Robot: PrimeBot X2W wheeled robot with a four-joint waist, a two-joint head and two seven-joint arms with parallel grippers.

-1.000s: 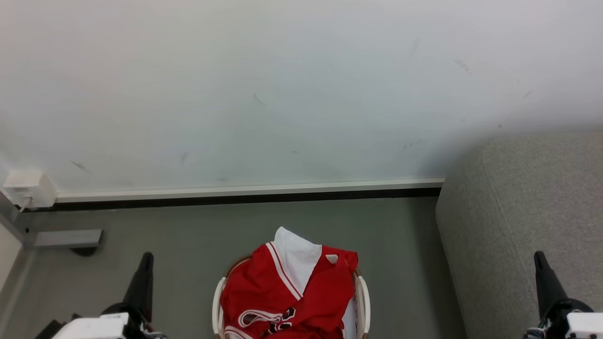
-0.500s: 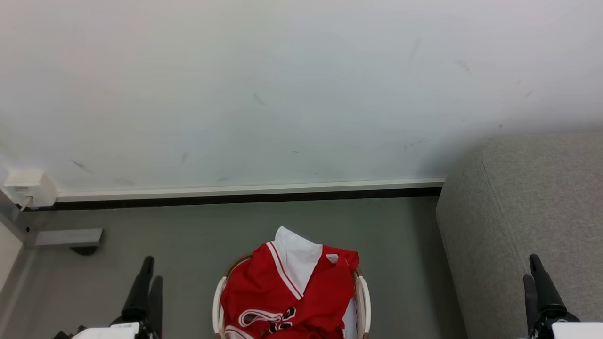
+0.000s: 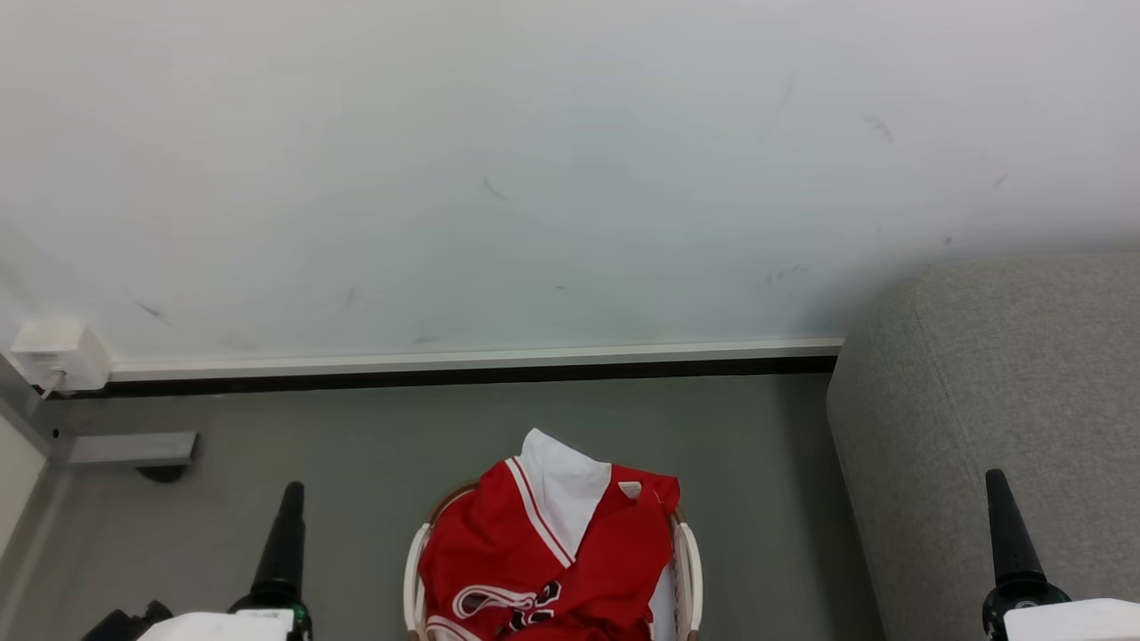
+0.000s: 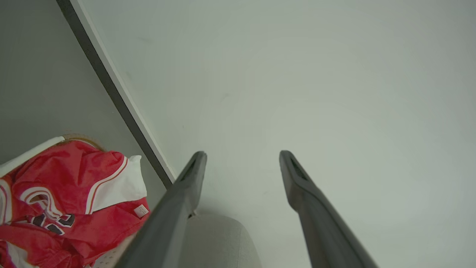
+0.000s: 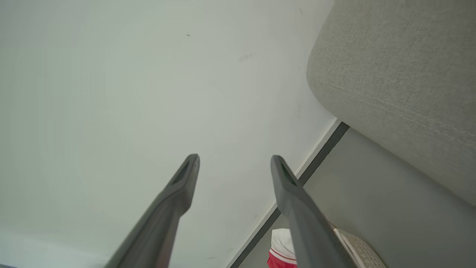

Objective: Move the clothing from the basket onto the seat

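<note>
The red clothing [image 3: 543, 561], a jersey with a white panel and white-and-black lettering, is heaped in the cream basket [image 3: 688, 570] at the bottom centre of the head view. It spills over the brown rim. The grey seat [image 3: 997, 374] rises to the basket's right. My left gripper [image 3: 290, 491] stands left of the basket, open and holding nothing. My right gripper [image 3: 995, 481] is open in front of the seat. The left wrist view shows the left gripper [image 4: 241, 154] pointing at the wall, with the clothing [image 4: 67, 193] at lower left. The right wrist view shows the right gripper [image 5: 235, 159], the seat [image 5: 401, 67] and a bit of clothing [image 5: 282, 245].
A pale wall with a white-and-black skirting board [image 3: 463, 365] runs behind the basket. A white socket box [image 3: 53, 354] and a grey metal bar [image 3: 134, 448] sit at far left. Grey floor [image 3: 757, 463] lies between the basket and the seat.
Both grippers have turned at the wrist and shifted slightly inward toward the basket. The clothing and basket have not moved.
</note>
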